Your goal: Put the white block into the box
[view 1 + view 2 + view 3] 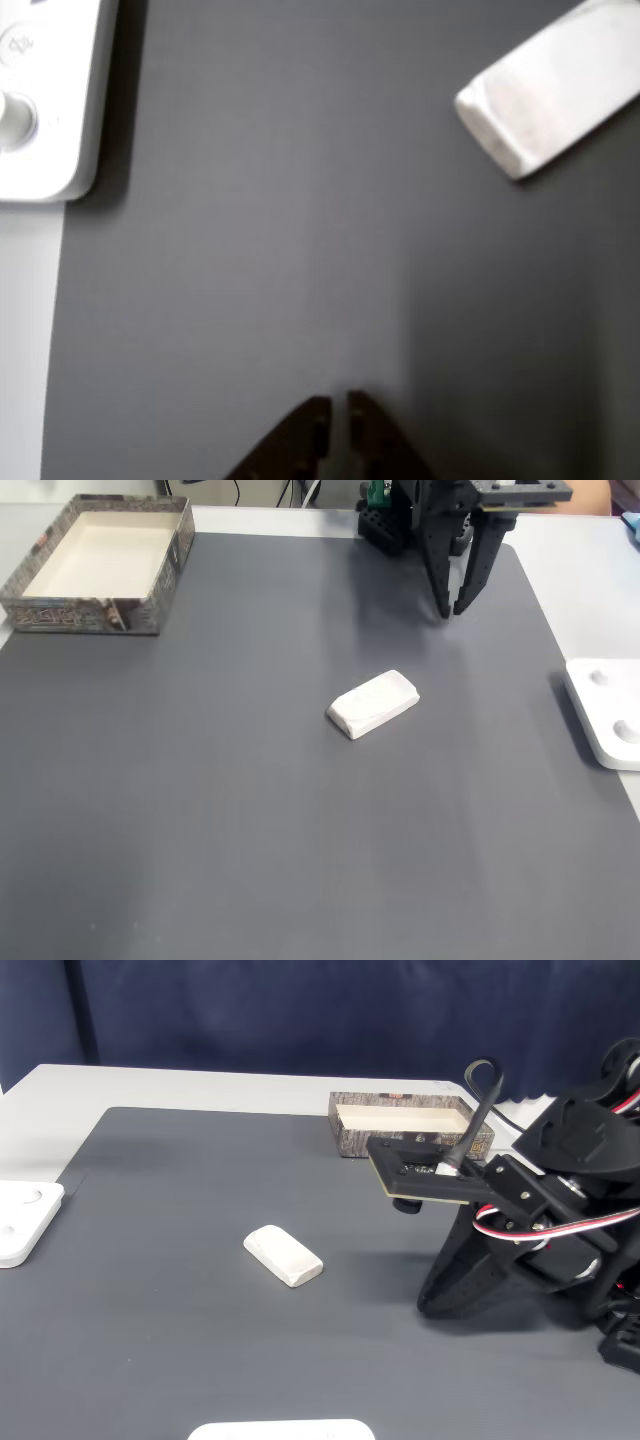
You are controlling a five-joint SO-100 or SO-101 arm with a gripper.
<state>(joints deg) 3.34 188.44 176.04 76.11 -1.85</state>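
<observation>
The white block (373,703) (284,1255) lies flat on the grey mat near its middle; it also shows at the upper right of the other view (550,95) and left of the arm. My black gripper (451,613) hovers at the mat's far edge, pointing down, well apart from the block. Its jaws are shut with only a thin slit between the tips (337,400), and nothing is held. In a fixed view the gripper (430,1305) hangs close to the mat. The box (80,615) stands open and empty at the far left corner, and behind the arm in the other fixed view (345,1140).
A flat white device with a round knob (605,715) lies at the mat's right edge, also seen here (40,100) and here (25,1220). Another white object (280,1430) peeks in at the front edge. The dark grey mat (250,830) is bare around the block.
</observation>
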